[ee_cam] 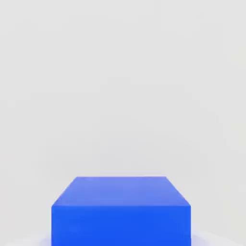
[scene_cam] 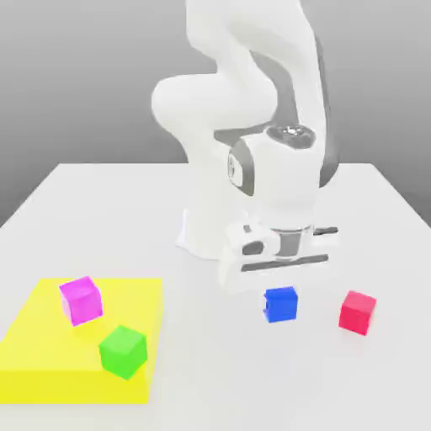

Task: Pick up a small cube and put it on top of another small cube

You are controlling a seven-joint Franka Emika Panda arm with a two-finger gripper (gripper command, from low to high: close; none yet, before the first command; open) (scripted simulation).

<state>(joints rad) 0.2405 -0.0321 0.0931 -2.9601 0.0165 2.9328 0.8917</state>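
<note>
Pale counter (scene_cam: 210, 362), gray backdrop: blue cube (scene_cam: 281, 305) at lower center right.
The blue cube is just beneath the white robot hand (scene_cam: 252, 263); whether it touches the counter I cannot tell. Near it, toward the lower right of the frame, sits a red cube (scene_cam: 358, 312), tilted to the view. Well apart, at the lower left, a yellow block (scene_cam: 50, 353) carries a magenta cube (scene_cam: 82, 300) and, nearer the front right corner, a green cube (scene_cam: 124, 351).
</note>
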